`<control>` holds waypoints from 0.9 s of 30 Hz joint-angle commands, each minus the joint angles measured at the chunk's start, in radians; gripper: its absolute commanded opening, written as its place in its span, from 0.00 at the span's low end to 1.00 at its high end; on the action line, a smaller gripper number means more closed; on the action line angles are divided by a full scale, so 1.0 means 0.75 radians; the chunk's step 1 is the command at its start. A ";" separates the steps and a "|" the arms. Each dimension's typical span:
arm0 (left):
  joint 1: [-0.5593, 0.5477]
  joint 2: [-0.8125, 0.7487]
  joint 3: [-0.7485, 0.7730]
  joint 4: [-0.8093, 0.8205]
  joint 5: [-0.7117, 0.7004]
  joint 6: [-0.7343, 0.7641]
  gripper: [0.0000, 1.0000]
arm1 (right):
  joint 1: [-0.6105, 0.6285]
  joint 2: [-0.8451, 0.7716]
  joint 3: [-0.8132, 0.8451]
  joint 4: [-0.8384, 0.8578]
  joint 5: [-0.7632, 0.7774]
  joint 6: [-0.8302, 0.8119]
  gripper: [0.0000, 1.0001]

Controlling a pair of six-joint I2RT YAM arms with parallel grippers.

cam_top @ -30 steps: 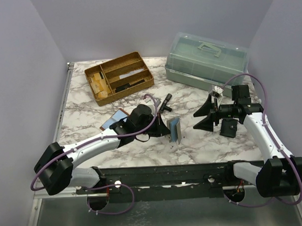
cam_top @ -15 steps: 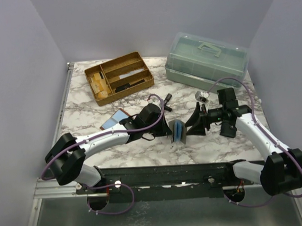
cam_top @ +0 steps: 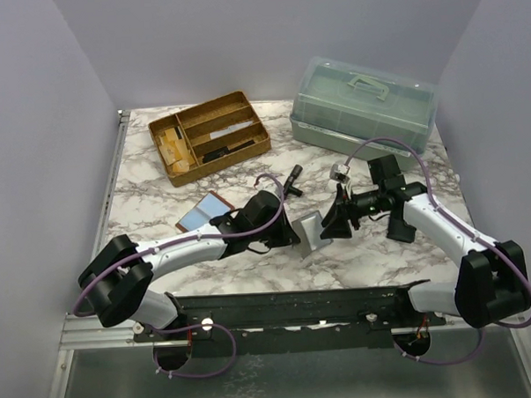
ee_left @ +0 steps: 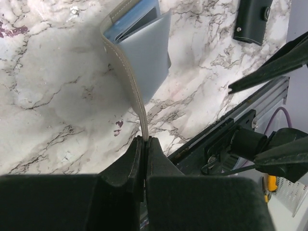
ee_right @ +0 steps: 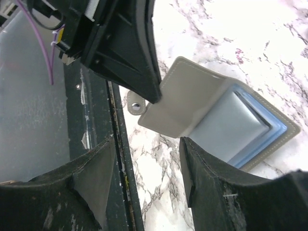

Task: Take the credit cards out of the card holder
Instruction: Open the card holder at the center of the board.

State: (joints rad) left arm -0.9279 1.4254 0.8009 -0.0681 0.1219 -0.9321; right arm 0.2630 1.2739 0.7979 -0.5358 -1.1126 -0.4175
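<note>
Viewing from above, finds the card holder (cam_top: 309,234) upright at the near middle of the table (cam_top: 151,191). At left wrist, shows left gripper (ee_left: 144,140) clamped on its flap, credit cards (ee_left: 137,19) tucked inside. At right wrist, shows right gripper (ee_right: 148,144) spread apart, holder just ahead.
</note>
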 commanded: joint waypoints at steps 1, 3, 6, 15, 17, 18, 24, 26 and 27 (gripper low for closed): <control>-0.009 -0.032 -0.072 0.056 -0.016 -0.023 0.00 | 0.011 0.032 0.023 0.053 0.134 0.037 0.62; -0.009 -0.050 -0.107 0.056 -0.029 -0.038 0.00 | 0.011 0.044 0.020 0.059 0.175 0.037 0.64; -0.007 -0.088 -0.168 0.057 -0.067 -0.056 0.00 | 0.012 0.097 0.024 0.066 0.226 0.044 0.66; 0.012 -0.093 -0.355 0.185 -0.101 -0.118 0.04 | 0.073 0.326 0.096 0.091 0.352 0.138 0.66; 0.014 -0.093 -0.368 0.195 -0.109 -0.120 0.07 | 0.109 0.367 0.108 0.092 0.355 0.146 0.67; 0.016 -0.095 -0.372 0.197 -0.110 -0.119 0.07 | 0.129 0.389 0.114 0.091 0.363 0.152 0.66; 0.025 -0.116 -0.395 0.203 -0.118 -0.120 0.09 | 0.206 0.471 0.146 0.071 0.372 0.152 0.58; 0.029 -0.129 -0.403 0.201 -0.120 -0.117 0.09 | 0.210 0.470 0.148 0.078 0.407 0.157 0.48; 0.031 -0.134 -0.409 0.202 -0.122 -0.114 0.09 | 0.210 0.465 0.147 0.087 0.443 0.162 0.47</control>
State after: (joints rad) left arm -0.9154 1.3579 0.5175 0.0639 0.0620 -1.0142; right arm 0.4065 1.6180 0.8841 -0.4854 -0.8459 -0.3111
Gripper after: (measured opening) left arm 0.091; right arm 0.506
